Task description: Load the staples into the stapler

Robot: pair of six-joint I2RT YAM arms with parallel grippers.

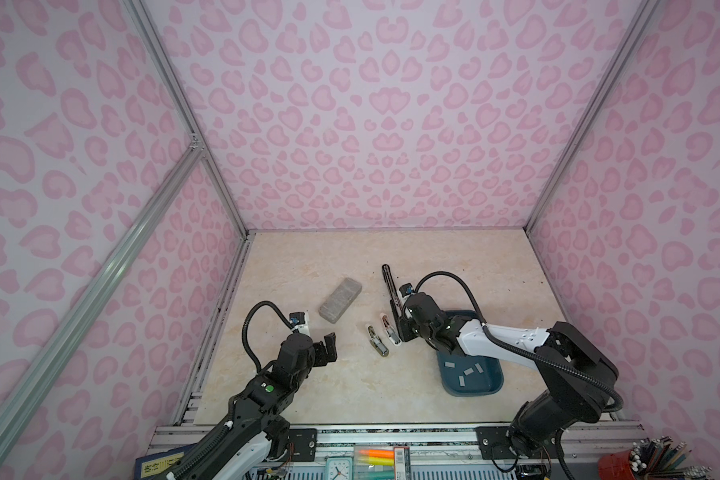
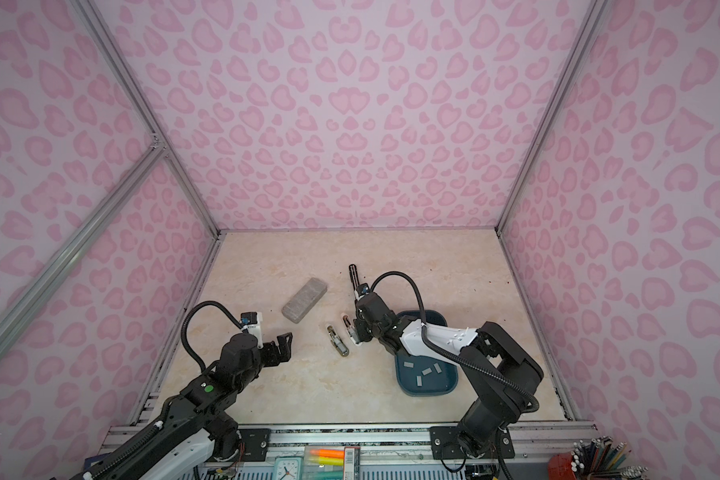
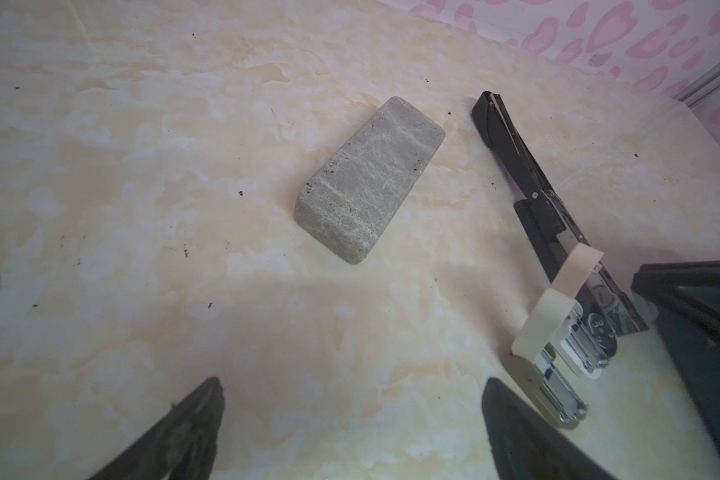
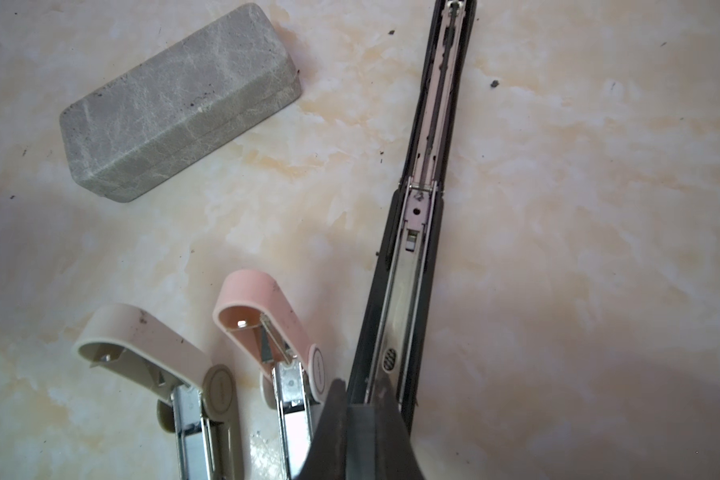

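The black stapler (image 1: 390,286) (image 4: 412,257) lies opened flat on the table, its metal channel facing up. My right gripper (image 1: 400,328) (image 4: 361,384) sits over the channel's near end, shut on a flat grey strip of staples (image 4: 364,419). Several more staples (image 1: 468,371) lie loose in the blue tray (image 1: 493,384), partly under my right arm. My left gripper (image 1: 325,347) (image 3: 352,382) hovers open and empty over bare table, left of the stapler (image 3: 512,153).
A grey speckled block (image 1: 341,300) lies left of the black stapler. Two small open staplers, one olive and cream (image 1: 377,340) and one pink (image 1: 389,330), lie close beside my right gripper. Pink patterned walls enclose the table.
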